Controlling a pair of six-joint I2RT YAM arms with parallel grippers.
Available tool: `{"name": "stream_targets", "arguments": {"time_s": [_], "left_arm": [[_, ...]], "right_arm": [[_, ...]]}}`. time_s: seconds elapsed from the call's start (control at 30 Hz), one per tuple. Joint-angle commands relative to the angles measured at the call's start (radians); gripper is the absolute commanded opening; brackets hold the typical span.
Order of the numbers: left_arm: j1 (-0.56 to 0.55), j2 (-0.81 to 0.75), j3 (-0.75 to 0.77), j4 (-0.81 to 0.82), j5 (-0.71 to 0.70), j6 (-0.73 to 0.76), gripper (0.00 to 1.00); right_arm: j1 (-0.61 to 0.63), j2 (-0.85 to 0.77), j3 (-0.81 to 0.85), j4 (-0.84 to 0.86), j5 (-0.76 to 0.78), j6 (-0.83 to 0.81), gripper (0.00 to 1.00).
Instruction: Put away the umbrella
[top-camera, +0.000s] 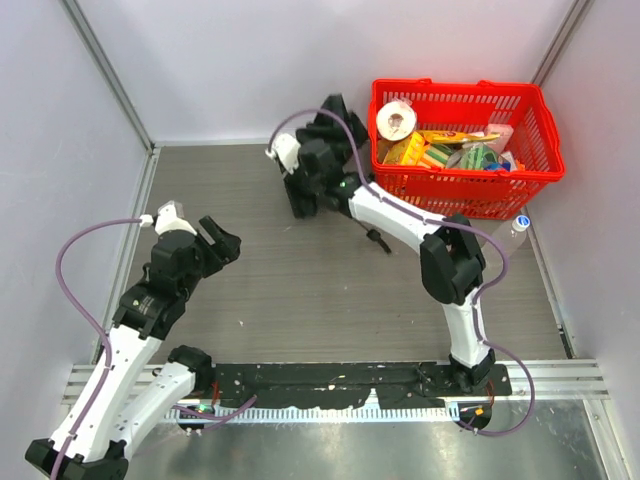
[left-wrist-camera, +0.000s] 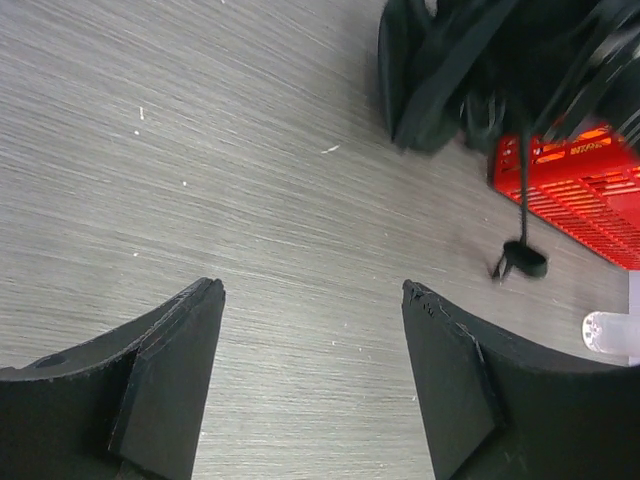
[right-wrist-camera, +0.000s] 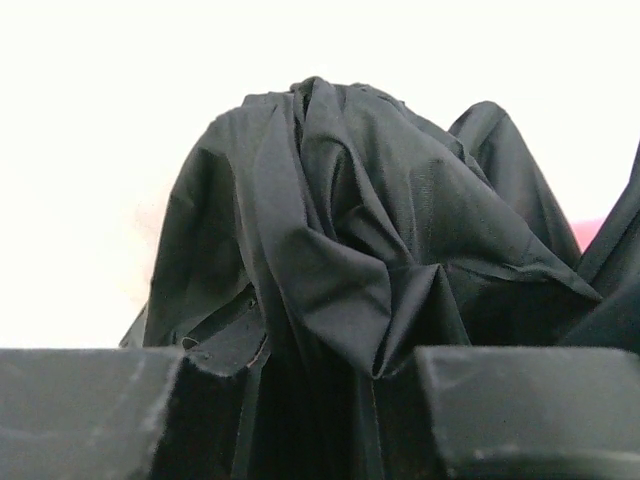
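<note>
1. Umbrella (right-wrist-camera: 350, 230) position: the bunched black fabric sits at the far centre of the table (top-camera: 280, 290), just left of the red basket (top-camera: 470, 192) and outside it.
2. Right gripper (right-wrist-camera: 300, 365): the jaws are clenched on the umbrella. In the right wrist view, crumpled fabric is pinched between the two fingers (right-wrist-camera: 90, 400) and rises above them in a creased mound against a pale background.
3. Umbrella handle (left-wrist-camera: 525, 262): it hangs on its thin shaft below the fabric bundle, in front of the basket's near left corner. The frames do not show whether the handle touches the table.
4. Shaft and handle: both stick out of the fabric toward the near right.
5. Left gripper (left-wrist-camera: 310, 285): the jaws are released and spread wide with nothing between them. Only bare table surface shows in the gap. The gripper hovers at the left of the table, well apart from the umbrella and pointing toward it.
6. Basket contents: a white roll (top-camera: 397, 120) and assorted yellow and green packets lie inside.
7. Clear bottle (top-camera: 520, 228): it is on the table just beside the basket's near right corner.
</note>
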Motion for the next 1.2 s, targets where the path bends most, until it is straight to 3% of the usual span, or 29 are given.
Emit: {"name": "stream_targets", "arguments": {"time_s": [0.0, 0.13, 0.23, 0.3, 0.43, 0.53, 0.67, 0.9, 1.17], "left_arm": [[0.004, -0.009, -0.002, 0.041, 0.029, -0.017, 0.75], [0.005, -0.033, -0.005, 0.026, -0.005, -0.006, 0.76], [0.005, -0.056, -0.011, 0.011, -0.043, -0.001, 0.77], [0.005, -0.073, -0.023, 0.005, -0.066, -0.004, 0.78], [0.005, -0.102, -0.085, 0.031, -0.082, -0.033, 0.80], [0.007, -0.081, -0.105, 0.017, -0.066, -0.076, 0.81], [0.028, -0.035, -0.126, -0.021, -0.042, -0.153, 0.82], [0.088, 0.014, -0.217, 0.067, 0.117, -0.271, 0.84], [0.129, 0.149, -0.250, 0.240, 0.407, -0.391, 0.87]], "right_arm": [[-0.005, 0.044, 0.352, -0.004, 0.011, -0.108, 0.01], [-0.005, 0.147, 0.694, -0.076, 0.008, -0.186, 0.01], [0.032, 0.172, 0.707, -0.078, 0.021, -0.335, 0.01], [0.063, 0.152, 0.617, -0.064, 0.094, -0.433, 0.01], [0.112, 0.040, 0.203, 0.135, 0.165, -0.513, 0.01], [0.153, -0.037, -0.142, 0.306, 0.159, -0.524, 0.01], [0.175, -0.126, -0.386, 0.332, 0.032, -0.435, 0.01], [0.186, -0.180, -0.487, 0.068, -0.221, -0.300, 0.01], [0.156, -0.086, -0.376, -0.182, -0.442, -0.158, 0.01]]}}
